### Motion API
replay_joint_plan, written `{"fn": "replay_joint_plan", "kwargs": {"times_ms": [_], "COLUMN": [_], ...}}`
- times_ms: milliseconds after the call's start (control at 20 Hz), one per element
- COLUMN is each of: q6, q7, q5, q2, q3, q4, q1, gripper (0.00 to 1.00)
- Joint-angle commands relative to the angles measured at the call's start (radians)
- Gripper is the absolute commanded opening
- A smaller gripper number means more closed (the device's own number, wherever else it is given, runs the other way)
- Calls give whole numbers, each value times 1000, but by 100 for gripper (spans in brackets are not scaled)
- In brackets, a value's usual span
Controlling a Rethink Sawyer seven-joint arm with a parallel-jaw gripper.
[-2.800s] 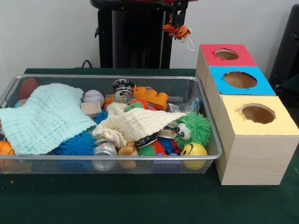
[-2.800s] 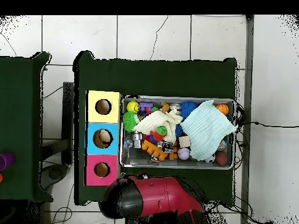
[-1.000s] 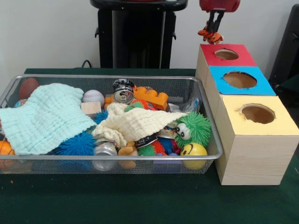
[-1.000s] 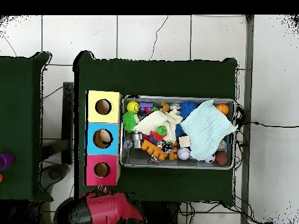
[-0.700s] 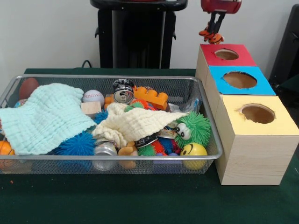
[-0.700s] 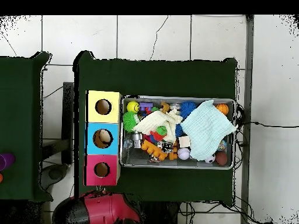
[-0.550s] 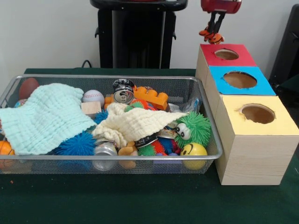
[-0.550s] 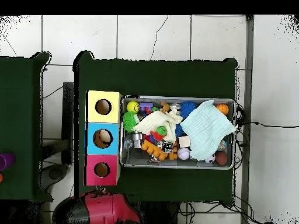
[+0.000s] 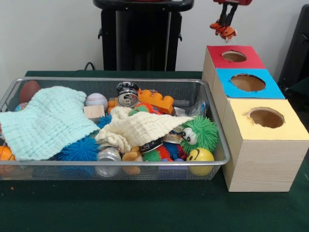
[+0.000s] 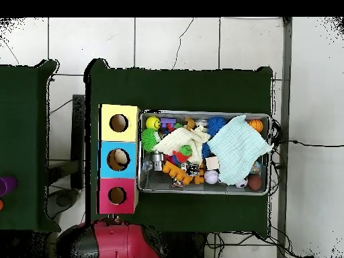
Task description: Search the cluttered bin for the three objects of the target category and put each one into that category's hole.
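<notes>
The wire mesh bin (image 9: pixel 120 164) sits on the green table, full of toys, cans and two cloths; it also shows in the overhead view (image 10: pixel 201 193). My gripper (image 9: pixel 224 25) hangs at the top right of the front view, above and behind the red-topped box (image 9: pixel 219 62). It is shut on a small orange toy (image 9: pixel 227 32) that dangles from its tips. Beside the bin stand three wooden boxes with round holes: red (image 9: pixel 234 56), blue (image 9: pixel 247 82) and yellow (image 9: pixel 266 117). In the overhead view only the arm's red bulk (image 10: pixel 114 242) shows.
In the bin lie a mint cloth (image 9: pixel 46 121), a cream cloth (image 9: pixel 140 128), a green fuzzy toy (image 9: pixel 200 133), a yellow smiley ball (image 9: pixel 200 155), an orange block (image 9: pixel 157 100), cans (image 9: pixel 127 94) and a blue spiky ball (image 9: pixel 79 150). The black pedestal (image 9: pixel 140 36) stands behind.
My gripper has risen with the orange toy, now near the top edge above the red box. In the overhead view the arm has barely shifted. The bin is unchanged.
</notes>
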Motion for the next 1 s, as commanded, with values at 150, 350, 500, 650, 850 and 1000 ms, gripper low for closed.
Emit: {"fn": "replay_joint_plan", "kwargs": {"times_ms": [150,350,500,650,850,1000], "q6": [178,179,150,121,108,91], "q7": [243,243,240,247,243,249], "q5": [59,64,75,83,88,92], "q2": [-12,13,43,62,72,73], "q3": [-17,-13,-4,-5,-10,-17], "q4": [-143,-175,-190,-192,-193,-182], "q1": [-4,-12,-20,-16,-13,-4], "gripper": [0,0,0,0,0,0]}}
